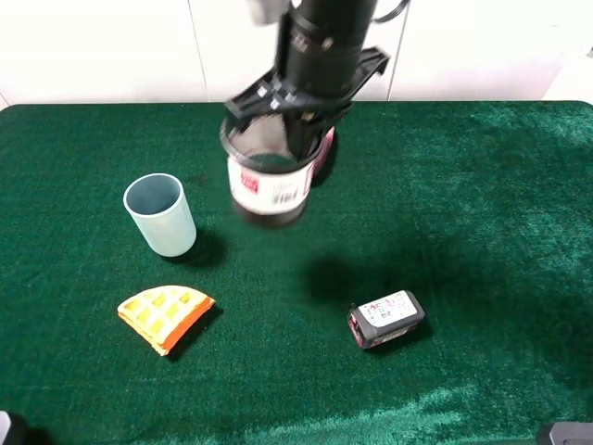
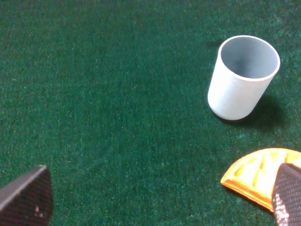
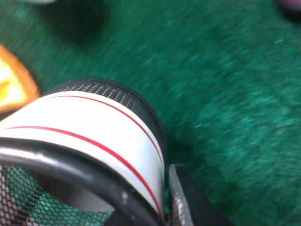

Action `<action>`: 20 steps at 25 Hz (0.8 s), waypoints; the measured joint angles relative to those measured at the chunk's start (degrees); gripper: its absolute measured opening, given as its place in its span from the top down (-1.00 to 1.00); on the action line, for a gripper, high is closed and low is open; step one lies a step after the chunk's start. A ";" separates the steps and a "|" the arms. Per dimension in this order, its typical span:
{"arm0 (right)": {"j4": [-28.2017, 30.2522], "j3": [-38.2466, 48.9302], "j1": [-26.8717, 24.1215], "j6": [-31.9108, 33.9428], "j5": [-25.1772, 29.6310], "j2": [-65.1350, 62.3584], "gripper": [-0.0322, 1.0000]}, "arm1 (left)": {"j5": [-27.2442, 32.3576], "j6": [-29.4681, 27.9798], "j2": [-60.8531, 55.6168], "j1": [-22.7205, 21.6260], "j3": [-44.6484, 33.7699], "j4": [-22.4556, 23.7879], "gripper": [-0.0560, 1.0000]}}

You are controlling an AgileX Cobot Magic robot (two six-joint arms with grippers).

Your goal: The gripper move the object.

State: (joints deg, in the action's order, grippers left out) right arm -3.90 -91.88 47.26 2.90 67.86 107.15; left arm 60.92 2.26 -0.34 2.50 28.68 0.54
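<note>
The object is a round black wire-mesh pen cup (image 1: 269, 190) with a white barcode label marked in red. It hangs above the green cloth at the back middle, and its shadow falls on the cloth below. My right gripper (image 1: 310, 153) is shut on its rim, one finger inside and one outside. The right wrist view shows the cup (image 3: 94, 132) close up, with a finger (image 3: 181, 202) against its label. My left gripper (image 2: 160, 202) is open and empty high over the cloth; only its two fingertips (image 2: 28, 195) show.
A pale blue plastic cup (image 1: 162, 215) stands upright at the left, also in the left wrist view (image 2: 242, 77). An orange waffle wedge (image 1: 165, 315) lies in front of it (image 2: 256, 174). A small black box with a label (image 1: 386, 319) lies front right.
</note>
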 joint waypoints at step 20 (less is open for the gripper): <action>0.18 -1.19 -25.03 -0.87 -12.16 0.35 0.88 | 0.00 0.00 0.00 0.00 0.00 0.00 -0.88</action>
State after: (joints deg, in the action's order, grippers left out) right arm -3.72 -93.07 22.22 2.03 55.70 107.50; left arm 60.92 2.26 -0.34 2.50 28.68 0.54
